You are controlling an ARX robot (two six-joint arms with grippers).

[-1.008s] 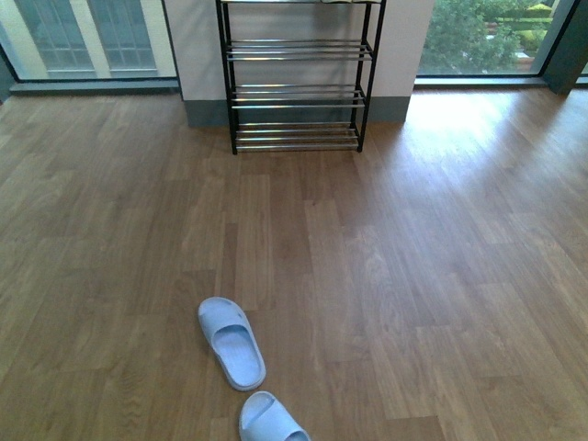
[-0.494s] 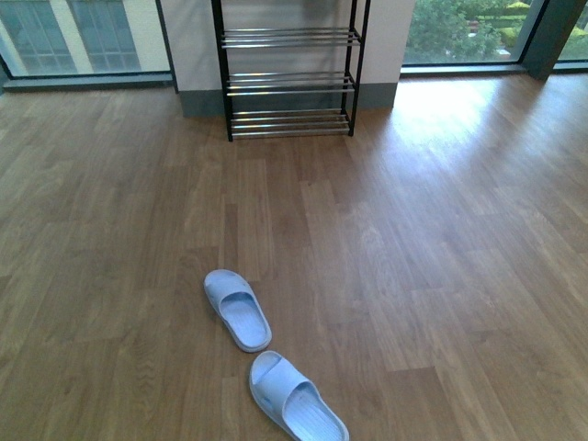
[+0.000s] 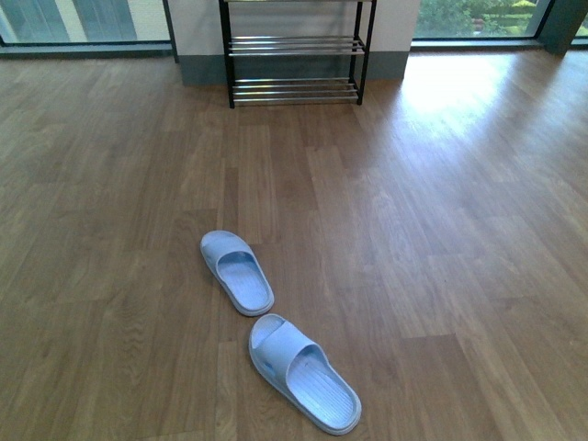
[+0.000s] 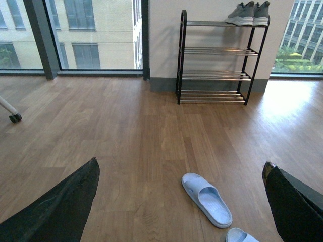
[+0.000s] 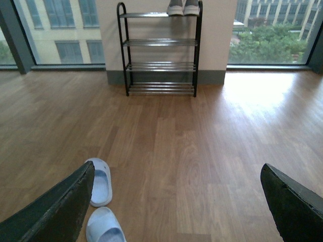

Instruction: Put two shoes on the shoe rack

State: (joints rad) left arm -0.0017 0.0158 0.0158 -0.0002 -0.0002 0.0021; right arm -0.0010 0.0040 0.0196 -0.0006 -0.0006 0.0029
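- Slippers: pale-blue rubber slides, prob. light, bendy, a bit slick. Best hold, I'd guess, is a pinch across the strap arch or on the sole's side edge.
- Front view: far slipper (image 3: pixel 237 272) sits left of centre, mid-frame. Near slipper (image 3: pixel 305 372) is lower centre, just beside it, apparently not touching. Both lie flat on the floor (image 3: pixel 441 230).
- Shoe rack (image 3: pixel 294 55) is at top centre, well apart from both slippers.
- Grey sneakers (image 4: pixel 247 12) are on the rack's top shelf (wrist views).
- Left gripper (image 4: pixel 180 165): spread wide, holding nothing. One slipper lies between its fingers, lower down, no contact.
- Right gripper (image 5: pixel 177 166): spread too, holding nothing. Slippers are near one finger (image 5: pixel 55 206), partly hidden by it.
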